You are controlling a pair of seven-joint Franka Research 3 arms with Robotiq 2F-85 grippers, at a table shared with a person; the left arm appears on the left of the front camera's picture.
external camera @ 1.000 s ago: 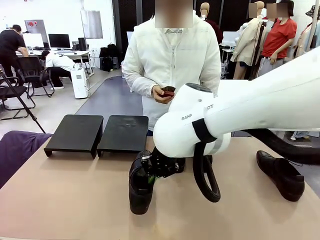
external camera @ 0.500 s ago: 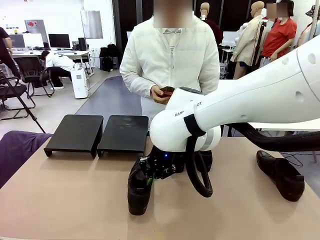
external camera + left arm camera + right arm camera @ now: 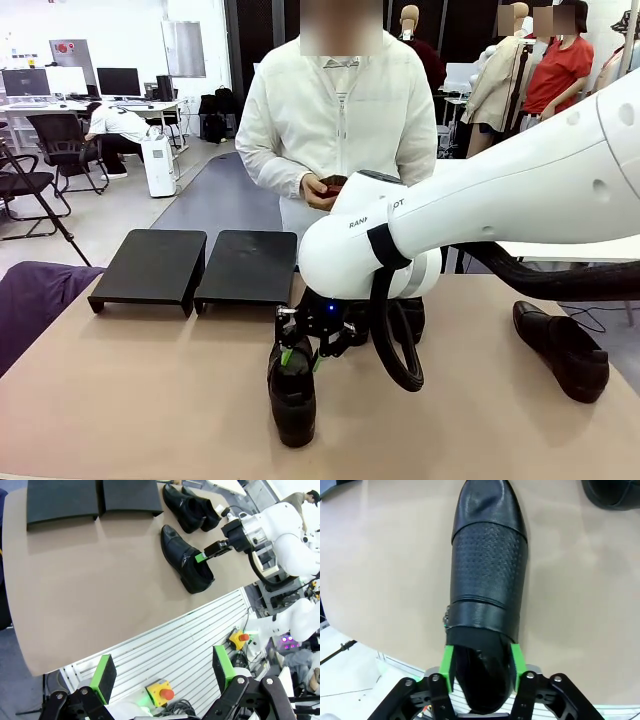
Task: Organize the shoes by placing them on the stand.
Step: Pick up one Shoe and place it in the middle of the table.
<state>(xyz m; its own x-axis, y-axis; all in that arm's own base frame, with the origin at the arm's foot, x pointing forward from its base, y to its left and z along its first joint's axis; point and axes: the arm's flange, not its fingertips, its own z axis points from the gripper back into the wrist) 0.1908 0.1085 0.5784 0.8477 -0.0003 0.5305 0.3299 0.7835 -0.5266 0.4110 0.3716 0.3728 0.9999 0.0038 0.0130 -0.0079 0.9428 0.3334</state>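
In the front view you are looking at both racks of the stand (image 3: 150, 262) sitting bare at the far left of the tan table (image 3: 130, 400), so nothing is placed yet and all four shoes are waiting. Your right claw (image 3: 300, 345) is hovering low over the near loafer (image 3: 293, 405), which is resting upright on the table, short of the racks. Another loafer (image 3: 562, 348) is lying well apart at the right edge. The person's hand (image 3: 318, 190) is cupping something small, and an open office of desks, monitors and chairs is showing behind. From the left wrist, your left claw (image 3: 163, 672) is hanging wide apart and empty, off the table's near edge above a white slatted panel (image 3: 190, 630). Two more loafers (image 3: 187, 507) are lying together near the racks. From the right wrist, the green pads (image 3: 449, 660) are standing apart, flanking the near loafer's heel end. I cannot tell whether they are pinching it or merely bracketing it.
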